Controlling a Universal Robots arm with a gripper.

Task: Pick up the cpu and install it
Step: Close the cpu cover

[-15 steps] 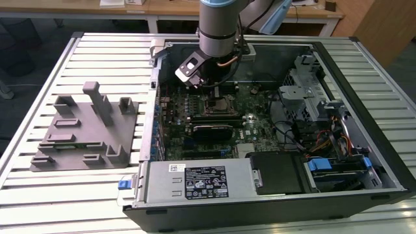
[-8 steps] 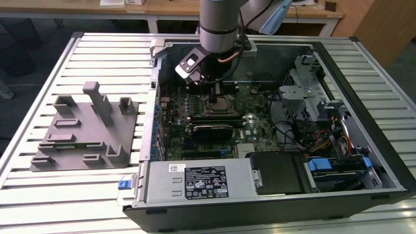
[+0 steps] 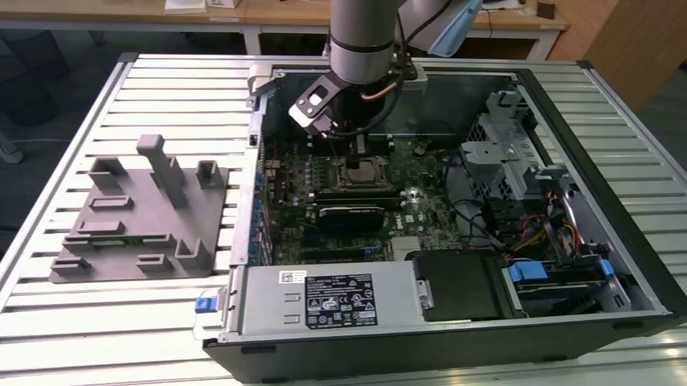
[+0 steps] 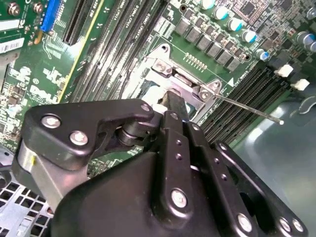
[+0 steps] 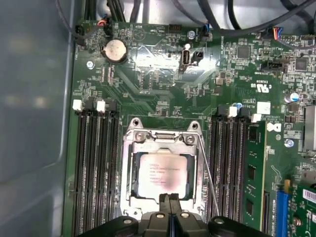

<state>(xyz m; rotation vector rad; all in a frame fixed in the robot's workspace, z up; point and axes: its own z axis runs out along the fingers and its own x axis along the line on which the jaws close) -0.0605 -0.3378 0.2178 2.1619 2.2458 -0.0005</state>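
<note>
- Small silvery square cpu (image 5: 163,175) sits flat in the metal socket frame (image 5: 129,168) on the green motherboard (image 5: 148,74).
- Black tool (image 5: 170,200) is right at the cpu's edge, fingers clenched together, holding nothing.
- Grey plastic fixture block (image 3: 140,217) is on the slatted counter (image 3: 108,322), at 9 o'clock from the black computer case (image 3: 429,354) in the exterior view.

A slatted metal surface (image 3: 96,322) stood before light wooden desks (image 3: 290,14) at the far side, over dark floor (image 3: 64,56).
</note>
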